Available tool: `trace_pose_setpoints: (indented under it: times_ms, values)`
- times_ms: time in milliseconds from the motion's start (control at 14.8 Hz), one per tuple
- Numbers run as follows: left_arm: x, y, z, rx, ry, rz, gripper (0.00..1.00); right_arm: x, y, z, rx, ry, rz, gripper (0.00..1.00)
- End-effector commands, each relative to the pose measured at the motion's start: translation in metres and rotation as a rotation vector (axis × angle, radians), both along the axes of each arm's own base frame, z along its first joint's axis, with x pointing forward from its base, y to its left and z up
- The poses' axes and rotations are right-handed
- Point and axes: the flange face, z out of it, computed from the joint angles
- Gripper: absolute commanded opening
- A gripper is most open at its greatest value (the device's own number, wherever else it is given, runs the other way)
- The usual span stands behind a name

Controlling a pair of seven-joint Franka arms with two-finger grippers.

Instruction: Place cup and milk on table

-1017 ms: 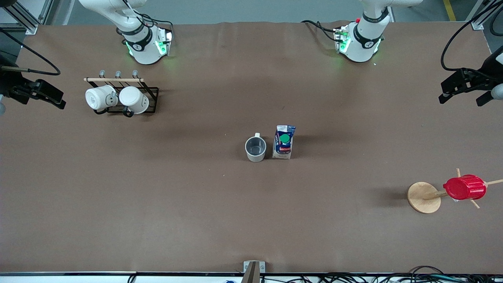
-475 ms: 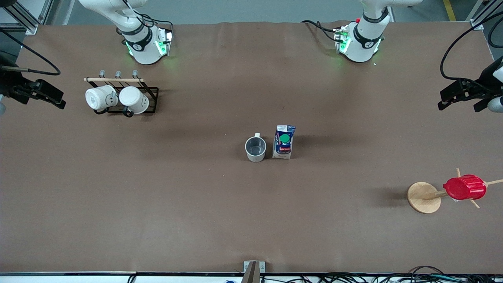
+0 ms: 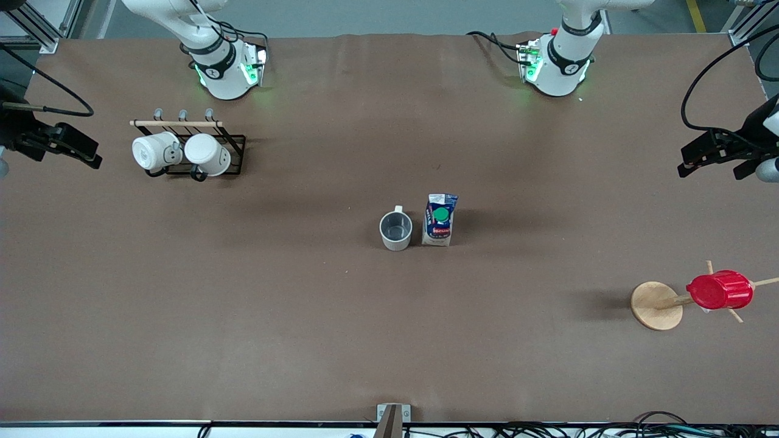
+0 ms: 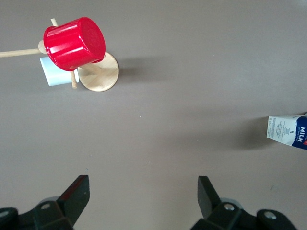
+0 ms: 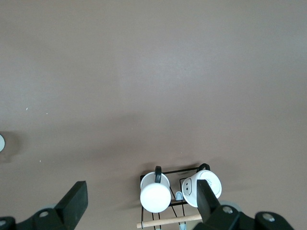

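The cup [image 3: 395, 230], an off-white mug with a grey inside, stands upright near the middle of the table [image 3: 341, 316]. The milk [image 3: 439, 219], a blue-and-white carton with a green cap, stands right beside it toward the left arm's end. Part of the carton shows in the left wrist view [image 4: 289, 132]. My left gripper [image 3: 715, 165] hangs open and empty over the table's edge at the left arm's end, and also shows in the left wrist view [image 4: 144, 191]. My right gripper [image 3: 73, 149] hangs open and empty over the right arm's end, above the mug rack [image 5: 140, 189].
A black wire rack [image 3: 234, 146] with two white rounded mugs [image 3: 155, 151] stands near the right arm's base. A wooden cup tree [image 3: 656, 305] holding a red ribbed cup [image 3: 719, 290] stands at the left arm's end, nearer the camera; the red cup also shows in the left wrist view [image 4: 74, 43].
My left gripper has shifted slightly over the table's edge. The cup, the milk and the right arm have not moved.
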Motion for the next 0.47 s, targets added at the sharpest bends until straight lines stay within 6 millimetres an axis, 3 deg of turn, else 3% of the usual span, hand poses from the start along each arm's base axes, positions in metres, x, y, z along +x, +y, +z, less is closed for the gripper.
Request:
trace_pose_setpoints:
  times_ms: [0,407]
  values:
    - [0.0017,-0.0139,0.0058,0.005,-0.006,-0.013,0.99,-0.0033,-0.0004,0.0017,0.021,-0.010,0.014,1.00]
    - [0.0024,-0.0174,0.0072,0.004,-0.015,-0.010,0.99,0.0005,-0.0010,0.0055,0.021,-0.043,0.121,1.00]
